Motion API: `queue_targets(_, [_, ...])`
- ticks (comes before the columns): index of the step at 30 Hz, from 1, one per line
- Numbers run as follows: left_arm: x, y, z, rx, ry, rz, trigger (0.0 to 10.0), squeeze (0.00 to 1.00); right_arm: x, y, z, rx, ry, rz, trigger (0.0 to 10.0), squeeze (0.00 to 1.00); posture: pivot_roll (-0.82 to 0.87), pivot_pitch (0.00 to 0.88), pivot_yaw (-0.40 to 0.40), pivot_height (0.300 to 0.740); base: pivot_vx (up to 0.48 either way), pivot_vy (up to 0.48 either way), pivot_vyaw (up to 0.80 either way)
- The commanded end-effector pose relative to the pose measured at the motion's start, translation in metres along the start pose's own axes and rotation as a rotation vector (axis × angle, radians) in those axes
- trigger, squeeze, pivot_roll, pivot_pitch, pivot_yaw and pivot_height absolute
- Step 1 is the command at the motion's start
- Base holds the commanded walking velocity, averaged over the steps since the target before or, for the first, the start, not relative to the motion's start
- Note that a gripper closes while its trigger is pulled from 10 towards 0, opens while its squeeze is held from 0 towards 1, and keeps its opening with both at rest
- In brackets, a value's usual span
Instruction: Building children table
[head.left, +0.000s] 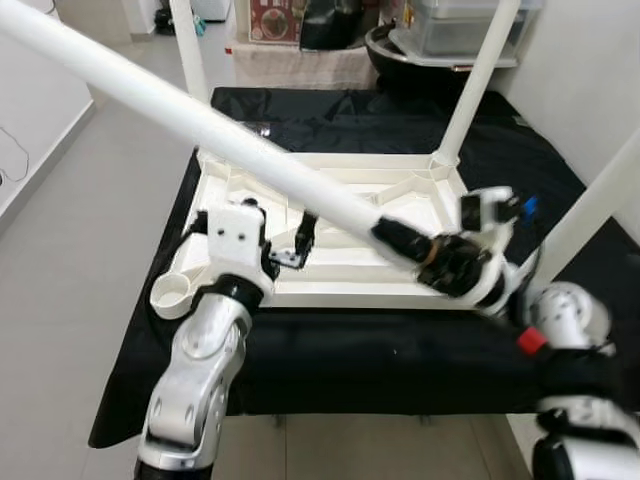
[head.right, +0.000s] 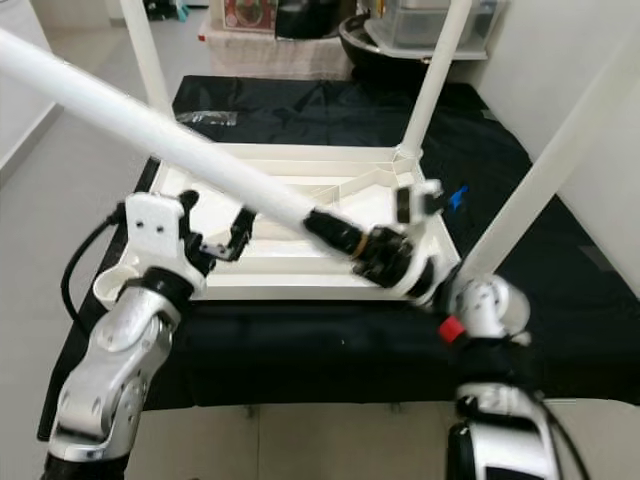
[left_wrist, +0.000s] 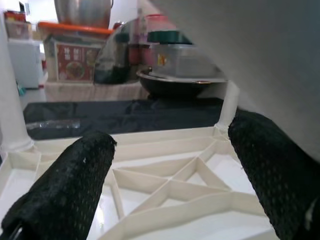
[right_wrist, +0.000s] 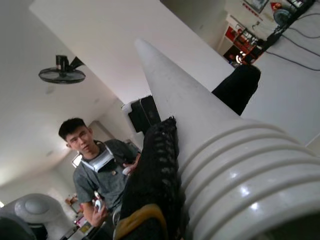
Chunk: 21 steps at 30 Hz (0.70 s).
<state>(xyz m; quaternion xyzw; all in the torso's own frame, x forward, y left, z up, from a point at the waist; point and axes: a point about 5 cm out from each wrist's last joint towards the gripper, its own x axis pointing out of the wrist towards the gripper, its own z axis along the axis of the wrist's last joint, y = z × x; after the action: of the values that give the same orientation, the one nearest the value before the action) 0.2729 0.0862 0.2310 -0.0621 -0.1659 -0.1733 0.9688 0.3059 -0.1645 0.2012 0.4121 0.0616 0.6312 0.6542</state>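
Right gripper (head.left: 418, 250) is clamped around the threaded end of a long white plastic table leg (head.left: 200, 125), fingers pressed on either side of it — the leg runs diagonally up and away from the gripper toward the robot's left, crossing above the tabletop. In the right wrist view one black finger (right_wrist: 155, 170) lies against the ribbed screw end of the leg (right_wrist: 240, 185); beyond it a person in a grey shirt (right_wrist: 102, 172) stands holding a small device, with a wall fan (right_wrist: 62, 74) further off.

Left gripper (head.left: 300, 245) hovers with fingers spread apart, holding nothing, just over the near rim of the upside-down white ribbed plastic tabletop (head.left: 330, 265). That tabletop lies on a black cloth-covered table (head.left: 380, 350), directly beneath and ahead of both grippers.

Three more white legs stand upright — one (head.left: 478, 85) at the far corner beyond the right gripper, one (head.left: 590, 205) beside it, one (head.left: 187, 50) beyond the left gripper.
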Motion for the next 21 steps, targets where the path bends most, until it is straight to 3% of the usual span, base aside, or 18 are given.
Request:
queue_targets(1, [0.0, -0.005, -0.001, -0.02, 0.01, -0.052, 10.0, 0.0, 0.001, 0.001, 0.0, 0.002, -0.008, -0.009, 0.0, 0.0, 0.03, 0.045, -0.052, 0.74, 0.0, 0.0, 0.0])
queue_targets(4, [-0.005, -0.016, -0.004, 0.022, 0.041, -0.157, 10.0, 0.0, 0.009, -0.014, 0.004, 0.022, -0.097, -0.117, 0.0, 0.0, 0.03, 0.049, -0.052, 0.74, 0.0, 0.0, 0.0])
queue_targets(12, [-0.024, -0.016, -0.017, 0.059, 0.105, -0.18, 10.0, 0.0, 0.008, -0.02, 0.021, -0.014, -0.202, -0.196, 0.0, 0.0, 0.04, 0.058, -0.058, 0.74, 0.0, 0.0, 0.0])
queue_targets(16, [-0.03, -0.008, -0.018, 0.014, 0.114, -0.129, 10.0, 0.0, 0.003, -0.019, 0.026, -0.02, -0.218, -0.202, 0.0, 0.0, 0.04, 0.06, -0.062, 0.74, 0.0, 0.0, 0.0])
queue_targets(17, [-0.028, 0.001, -0.014, -0.027, 0.092, -0.07, 10.0, 0.0, 0.002, -0.017, 0.024, -0.012, -0.215, -0.186, 0.0, 0.0, 0.04, 0.063, -0.065, 0.74, 0.0, 0.0, 0.0])
queue_targets(21, [-0.024, 0.01, -0.007, -0.108, 0.05, -0.004, 10.0, 0.0, 0.002, -0.017, 0.02, 0.001, -0.21, -0.181, 0.0, 0.0, 0.03, 0.065, -0.067, 0.74, 0.0, 0.0, 0.0])
